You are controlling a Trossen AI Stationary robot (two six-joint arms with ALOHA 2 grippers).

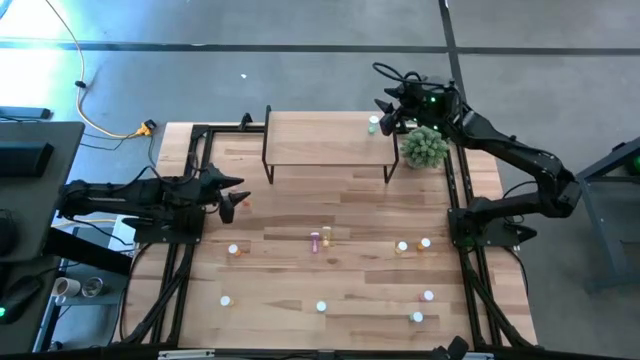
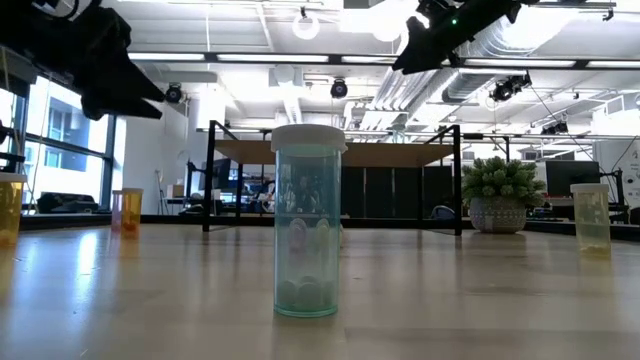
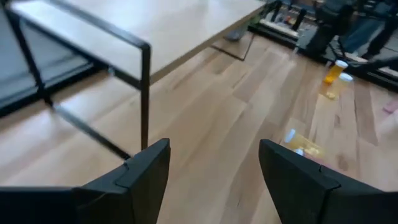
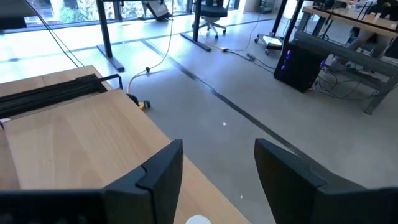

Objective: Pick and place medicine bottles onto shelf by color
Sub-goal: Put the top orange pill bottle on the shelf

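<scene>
Wooden table carrying a low shelf, a potted plant and scattered medicine bottles, all beyond the left gripper.
</scene>
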